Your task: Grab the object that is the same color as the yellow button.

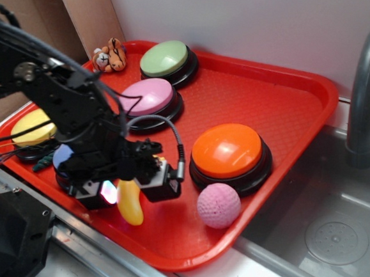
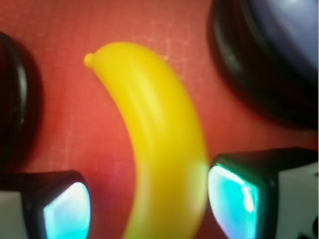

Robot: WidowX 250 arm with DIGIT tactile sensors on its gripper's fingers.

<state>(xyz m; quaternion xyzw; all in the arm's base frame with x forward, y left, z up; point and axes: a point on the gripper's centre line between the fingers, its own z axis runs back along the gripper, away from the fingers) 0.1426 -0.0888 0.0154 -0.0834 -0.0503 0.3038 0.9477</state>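
Straddling the banana [image 2: 159,149] on the red tray [image 1: 284,98], gripper [image 1: 130,189] spread, right pad touching, left apart; yellow button [image 1: 33,126] behind; closing and lifting remain

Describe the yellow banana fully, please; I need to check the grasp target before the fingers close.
The banana is a small curved toy, smooth, glossy yellow, plastic by its look, with a little nub at one tip. It lies flat on the red tray near the front edge, left of the pink ball. The gripper straddles it, one finger close beside it or touching, the other apart. A blue button sits nearby.
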